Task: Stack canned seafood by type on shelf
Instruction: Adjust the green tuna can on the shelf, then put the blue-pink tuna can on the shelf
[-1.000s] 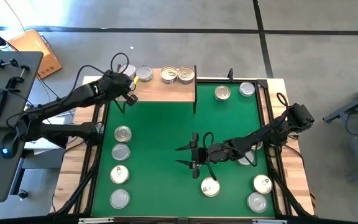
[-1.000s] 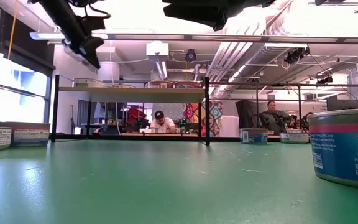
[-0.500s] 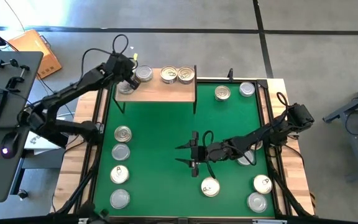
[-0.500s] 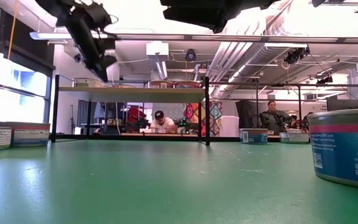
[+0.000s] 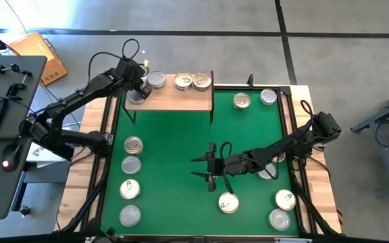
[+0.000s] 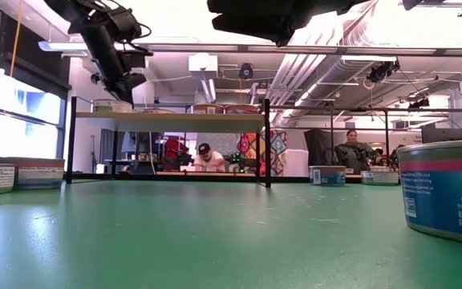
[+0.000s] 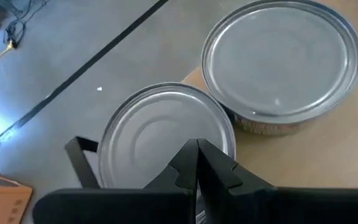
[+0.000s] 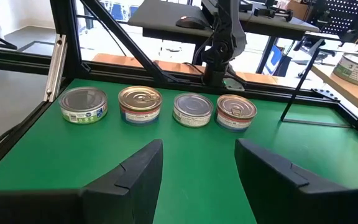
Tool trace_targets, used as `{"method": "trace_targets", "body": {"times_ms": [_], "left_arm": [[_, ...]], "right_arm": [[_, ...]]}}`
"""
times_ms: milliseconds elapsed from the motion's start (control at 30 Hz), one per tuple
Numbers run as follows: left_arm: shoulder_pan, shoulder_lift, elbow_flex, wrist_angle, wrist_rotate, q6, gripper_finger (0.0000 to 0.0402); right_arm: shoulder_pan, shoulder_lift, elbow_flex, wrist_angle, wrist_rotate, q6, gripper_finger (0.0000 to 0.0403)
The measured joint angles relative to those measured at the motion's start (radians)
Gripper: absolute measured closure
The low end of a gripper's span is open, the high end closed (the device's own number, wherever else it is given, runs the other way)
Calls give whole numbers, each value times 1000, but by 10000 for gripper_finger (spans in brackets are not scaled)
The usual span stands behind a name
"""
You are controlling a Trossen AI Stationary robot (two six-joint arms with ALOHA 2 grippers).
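The light-wood shelf (image 5: 174,100) stands on black legs at the mat's far left. On it rest silver-lid cans (image 5: 156,80) (image 5: 135,96) and two gold-lid cans (image 5: 183,81) (image 5: 202,81). My left gripper (image 5: 138,84) is shut and hangs over the shelf's far left corner. In the left wrist view its tips (image 7: 196,149) stand above a silver-lid can (image 7: 160,124) beside another (image 7: 281,59). The low view shows the left gripper (image 6: 127,80) clear above the shelf (image 6: 175,117). My right gripper (image 5: 201,169) is open over mid-mat, holding nothing.
Several cans stand in a row along the mat's left edge (image 5: 133,144), also facing my right gripper (image 8: 191,109). Two sit at the far right (image 5: 242,100) (image 5: 268,96), and others near right (image 5: 228,202) (image 5: 286,199) (image 5: 279,219). Bare green mat lies between shelf and right gripper.
My left gripper moved from the shelf's near left edge toward the table's far edge, then stayed over the shelf's far left corner. That uncovered a silver-lid can on the shelf's near left part. The right arm kept still.
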Motion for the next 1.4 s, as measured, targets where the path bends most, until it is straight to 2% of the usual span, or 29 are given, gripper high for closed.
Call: {"method": "trace_targets", "body": {"times_ms": [300,400,533,733,867,1000,1167,1400], "left_arm": [[0,-69,0,24,-2,8,401],[-6,-107,0,34,1,8,401],[-61,-170,0,31,26,9,401],[-265,-241,-12,34,122,-2,401],[-446,-249,-39,53,109,-38,401],[-610,-250,-92,132,57,-78,401],[-772,-249,-130,146,-2,-143,401],[-959,-245,-197,180,-66,-226,401]], "right_arm": [[0,0,0,0,1,0,208],[7,0,0,-4,32,1,208],[44,-37,5,-152,13,81,208],[131,-69,65,-568,-212,487,224],[217,-50,70,-653,-319,726,257],[281,-24,70,-693,-311,851,296],[312,-9,70,-749,-281,950,339],[308,-6,70,-790,-276,944,381]]}}
